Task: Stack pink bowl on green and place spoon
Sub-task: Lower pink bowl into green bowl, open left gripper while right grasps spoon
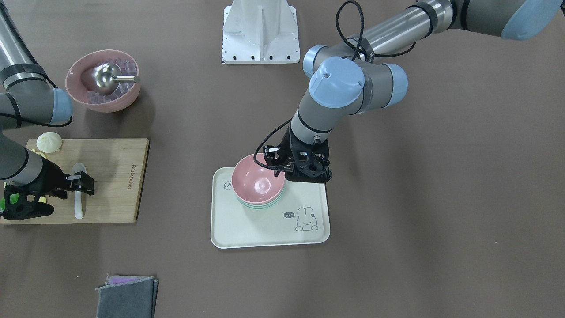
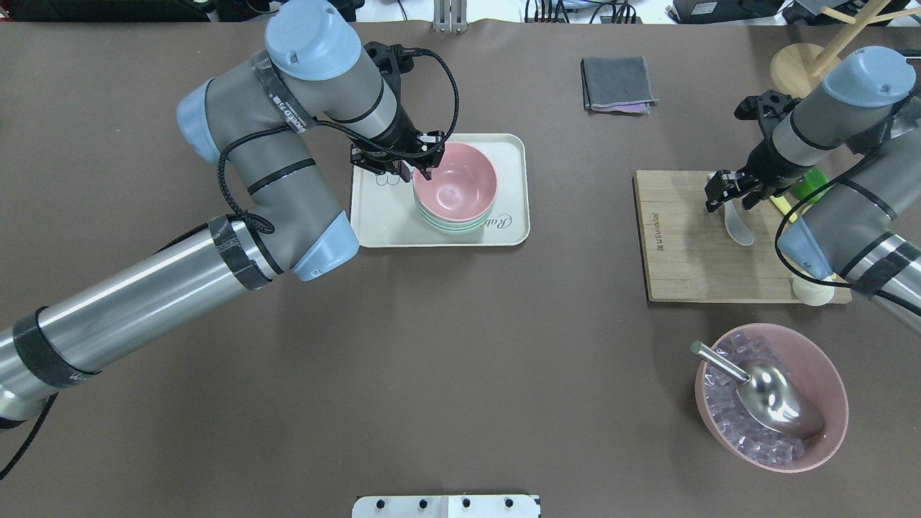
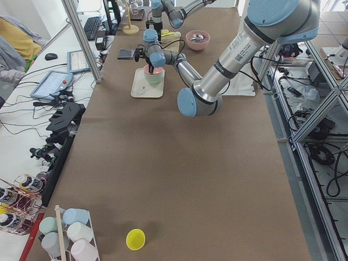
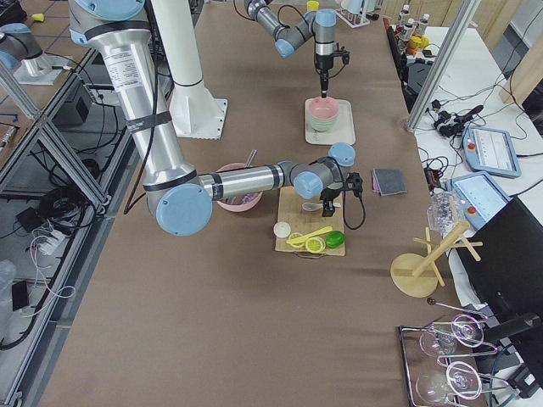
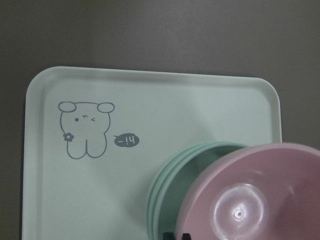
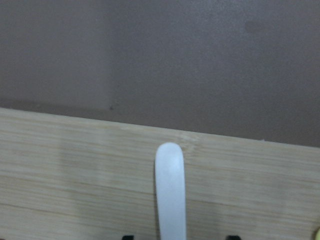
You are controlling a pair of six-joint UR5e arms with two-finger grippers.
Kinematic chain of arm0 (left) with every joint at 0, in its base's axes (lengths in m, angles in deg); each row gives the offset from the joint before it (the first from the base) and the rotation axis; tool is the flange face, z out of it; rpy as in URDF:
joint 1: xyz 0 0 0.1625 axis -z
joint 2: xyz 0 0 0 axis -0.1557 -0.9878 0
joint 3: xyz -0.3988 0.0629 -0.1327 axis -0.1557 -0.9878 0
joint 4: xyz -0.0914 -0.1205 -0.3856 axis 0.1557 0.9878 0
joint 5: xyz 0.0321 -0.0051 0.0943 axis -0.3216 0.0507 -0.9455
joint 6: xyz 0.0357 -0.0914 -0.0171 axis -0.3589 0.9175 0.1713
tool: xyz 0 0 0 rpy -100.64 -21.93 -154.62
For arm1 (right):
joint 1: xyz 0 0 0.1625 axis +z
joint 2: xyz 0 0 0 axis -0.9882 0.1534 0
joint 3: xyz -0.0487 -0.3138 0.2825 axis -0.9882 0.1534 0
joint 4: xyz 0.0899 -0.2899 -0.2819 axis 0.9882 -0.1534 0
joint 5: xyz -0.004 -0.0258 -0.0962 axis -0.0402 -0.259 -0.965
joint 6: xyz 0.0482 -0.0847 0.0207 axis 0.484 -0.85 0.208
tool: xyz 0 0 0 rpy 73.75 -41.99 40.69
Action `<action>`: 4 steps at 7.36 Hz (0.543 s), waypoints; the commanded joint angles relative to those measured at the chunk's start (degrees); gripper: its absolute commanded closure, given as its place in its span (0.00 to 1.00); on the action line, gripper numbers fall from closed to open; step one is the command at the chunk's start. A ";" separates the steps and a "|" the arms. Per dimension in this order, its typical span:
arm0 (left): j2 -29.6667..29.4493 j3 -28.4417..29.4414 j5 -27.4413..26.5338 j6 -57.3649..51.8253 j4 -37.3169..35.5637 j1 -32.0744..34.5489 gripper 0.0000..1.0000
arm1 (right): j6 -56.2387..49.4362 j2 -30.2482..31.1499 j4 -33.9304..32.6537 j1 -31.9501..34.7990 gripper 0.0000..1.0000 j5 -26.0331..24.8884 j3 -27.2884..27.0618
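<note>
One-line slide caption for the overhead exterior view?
Left hand pinches the rim of the pink bowl, stacked on green bowls on the tray; right hand open over the white spoon.

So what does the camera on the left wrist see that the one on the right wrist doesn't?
Only the left wrist view shows the pale tray with its rabbit drawing, and the pink bowl on top of the green bowls. Only the right wrist view shows the wooden board and the handle of the white spoon lying on it. Both show the brown table beyond.
</note>
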 commanded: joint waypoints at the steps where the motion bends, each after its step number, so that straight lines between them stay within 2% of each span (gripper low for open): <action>1: 0.00 0.06 -0.10 0.11 0.04 -0.02 0.02 | 0.03 -0.54 0.00 0.01 1.00 0.10 -0.33; 3: 0.27 -0.29 -0.01 -0.07 -0.14 0.24 0.02 | -0.06 -1.59 -0.78 0.62 1.00 0.53 -0.33; 4: 3.40 -2.64 1.99 -1.03 -0.14 2.33 0.03 | 0.90 -5.25 -4.36 1.15 1.00 0.54 -0.59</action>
